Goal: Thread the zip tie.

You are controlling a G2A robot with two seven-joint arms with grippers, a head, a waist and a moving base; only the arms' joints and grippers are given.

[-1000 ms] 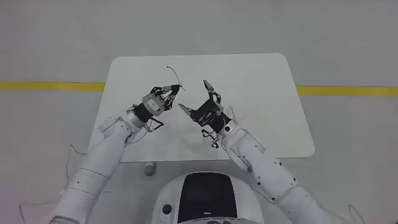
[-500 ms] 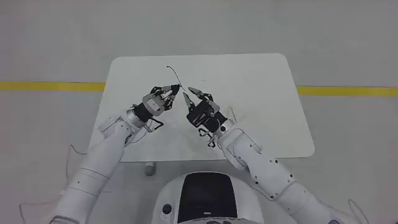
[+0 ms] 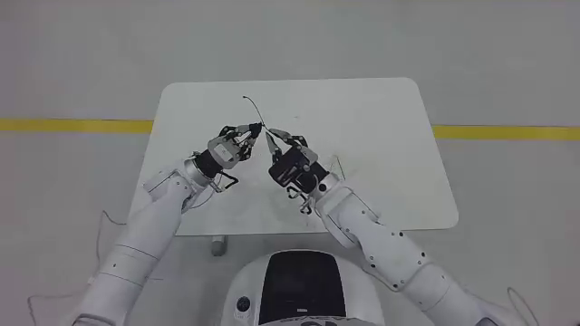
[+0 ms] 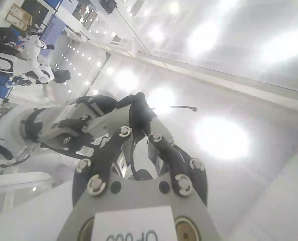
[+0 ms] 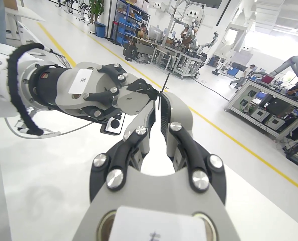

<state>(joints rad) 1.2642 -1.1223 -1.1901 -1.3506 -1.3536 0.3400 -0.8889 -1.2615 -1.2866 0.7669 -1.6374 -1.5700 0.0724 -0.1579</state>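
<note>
Zip tie (image 3: pixel 253 107) partly behind left tool (image 3: pixel 255 131)

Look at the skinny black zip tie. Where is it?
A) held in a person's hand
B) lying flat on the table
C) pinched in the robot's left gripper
C: the left gripper is shut on the zip tie, and the strap sticks up in the air rather than lying on the table.

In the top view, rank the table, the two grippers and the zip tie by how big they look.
1. table
2. left gripper and right gripper: they look alike, so I won't rank one above the other
3. zip tie, a thin dark strand
</note>
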